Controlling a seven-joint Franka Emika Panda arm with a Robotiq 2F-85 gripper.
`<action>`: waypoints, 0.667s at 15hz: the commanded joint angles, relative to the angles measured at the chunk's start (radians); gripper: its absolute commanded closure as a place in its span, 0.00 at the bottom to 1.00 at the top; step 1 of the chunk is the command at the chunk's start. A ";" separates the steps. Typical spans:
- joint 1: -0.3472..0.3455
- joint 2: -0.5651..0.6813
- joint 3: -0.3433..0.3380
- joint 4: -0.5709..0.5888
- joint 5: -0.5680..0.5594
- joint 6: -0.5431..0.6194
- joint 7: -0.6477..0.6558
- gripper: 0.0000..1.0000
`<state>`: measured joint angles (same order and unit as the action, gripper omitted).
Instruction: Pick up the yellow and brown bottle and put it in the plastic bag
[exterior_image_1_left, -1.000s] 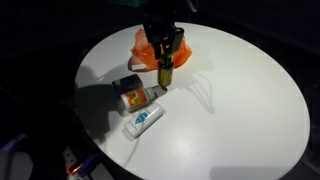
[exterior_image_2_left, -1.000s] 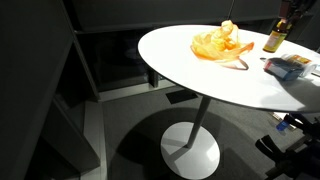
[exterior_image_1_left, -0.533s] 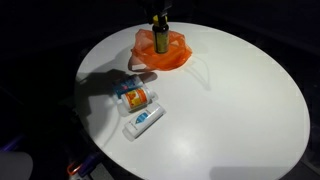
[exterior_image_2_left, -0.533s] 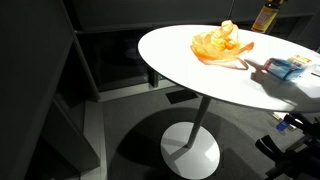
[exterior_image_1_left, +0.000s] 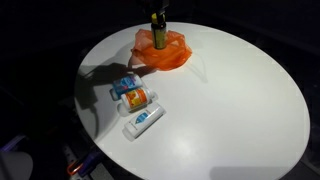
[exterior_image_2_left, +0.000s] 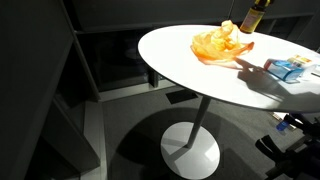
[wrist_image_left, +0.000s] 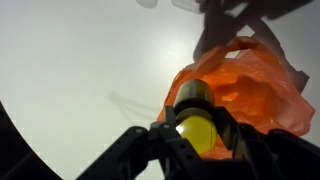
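White table (exterior_image_1_left: 235, 105) spreads below; our claw (wrist_image_left: 196, 148) grips the yellow and brown bottle (wrist_image_left: 192, 115) above the plastic bag (wrist_image_left: 255, 90). We should centre over its opening, lower gently, then release.

Upright yellow-brown bottle (exterior_image_2_left: 250, 17) suspended in air over crumpled orange plastic bag (exterior_image_2_left: 218, 46).

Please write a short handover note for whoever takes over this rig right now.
Gripper: shut on the yellow and brown bottle, held in the air above the orange plastic bag.
Bag lies crumpled on the white table; three other items sit apart from it.
Done: bottle picked up.
Left: lower it into the bag's opening, release, withdraw.
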<state>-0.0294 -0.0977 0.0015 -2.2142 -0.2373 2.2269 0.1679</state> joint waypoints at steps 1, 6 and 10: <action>0.004 0.064 -0.001 0.037 0.018 0.031 -0.013 0.80; 0.012 0.131 -0.002 0.055 0.023 0.087 -0.022 0.80; 0.018 0.172 -0.006 0.067 0.012 0.085 -0.016 0.80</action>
<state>-0.0172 0.0397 0.0015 -2.1825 -0.2342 2.3175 0.1676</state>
